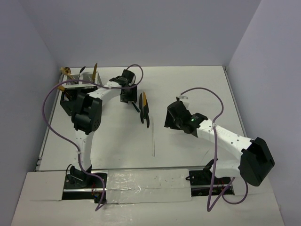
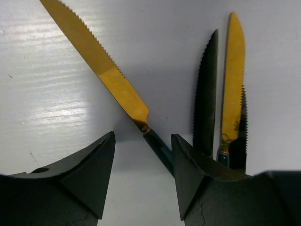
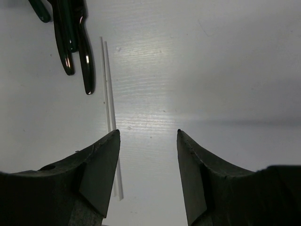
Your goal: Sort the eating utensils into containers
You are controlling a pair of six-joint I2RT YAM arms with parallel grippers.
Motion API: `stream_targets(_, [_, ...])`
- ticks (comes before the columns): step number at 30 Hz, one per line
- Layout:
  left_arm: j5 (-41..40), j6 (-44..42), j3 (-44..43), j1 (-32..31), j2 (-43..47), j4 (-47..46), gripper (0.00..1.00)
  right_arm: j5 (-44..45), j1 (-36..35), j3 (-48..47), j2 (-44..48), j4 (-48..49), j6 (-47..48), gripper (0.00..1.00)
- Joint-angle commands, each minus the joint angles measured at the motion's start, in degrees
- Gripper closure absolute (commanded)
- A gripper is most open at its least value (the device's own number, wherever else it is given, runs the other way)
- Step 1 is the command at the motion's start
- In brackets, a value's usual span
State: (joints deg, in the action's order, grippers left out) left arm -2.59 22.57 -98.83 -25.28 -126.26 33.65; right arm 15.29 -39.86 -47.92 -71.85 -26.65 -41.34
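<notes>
The black caddy (image 1: 70,101) with perforated silver panels stands at the back left, with several utensils (image 1: 95,71) upright in it. My left gripper (image 1: 127,98) is open and low over the table. In the left wrist view the gripper (image 2: 143,136) straddles a gold serrated knife (image 2: 101,63), whose dark green handle (image 2: 160,149) lies close to the right finger (image 2: 188,169). A second gold knife (image 2: 233,89) and a dark knife (image 2: 207,103) lie just right of it. My right gripper (image 1: 170,117) is open and empty over bare table (image 3: 148,132).
Two thin white sticks lie side by side mid-table; in the right wrist view they run beside the left finger. Dark utensil handles (image 3: 70,37) lie at the top left of that view. Walls close in the table (image 1: 197,84) on three sides.
</notes>
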Motion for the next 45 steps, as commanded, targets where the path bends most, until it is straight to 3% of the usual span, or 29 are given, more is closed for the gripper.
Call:
stream_targets(1, [-1.98,1.61,1.79,-0.56,-0.57,-1.22,0.4,1.94,0.22,0.72,3.03,2.31,-1.46,0.41])
stream_targets(12, [-8.22,-4.72,1.35,-1.79,-2.33,0.97,0.48,2.82,0.22,1.78,5.14,3.19,-1.99,0.41])
stream_targets(18, [-6.64,-8.32,8.56,-1.7,2.94,-0.34,0.71,3.87,0.22,2.05,5.41,4.24,-1.37,0.41])
stream_targets(22, [-6.64,-8.68,10.14,-0.56,4.17,-0.08,0.96,4.13,0.22,1.43,4.71,4.51,-1.02,0.41])
stream_targets(24, [-6.03,-8.24,9.62,0.75,5.05,0.36,1.0,4.22,0.22,1.6,4.71,4.86,-0.85,0.41])
stream_targets(28, [-2.96,-6.75,6.99,3.48,9.88,-1.21,1.0,4.57,0.22,2.04,5.14,4.94,-0.93,0.41])
stream_targets(37, [13.64,-13.16,7.35,9.62,27.29,-19.14,1.0,5.72,0.22,1.69,4.71,5.65,0.21,0.41])
stream_targets(41, [17.61,-14.04,5.92,17.78,29.04,-24.4,1.0,5.98,0.22,2.22,4.62,6.35,-0.05,0.41])
stream_targets(45, [20.6,-17.46,12.94,25.18,30.19,-41.87,1.0,6.33,0.3,2.83,4.97,6.7,-0.32,0.41])
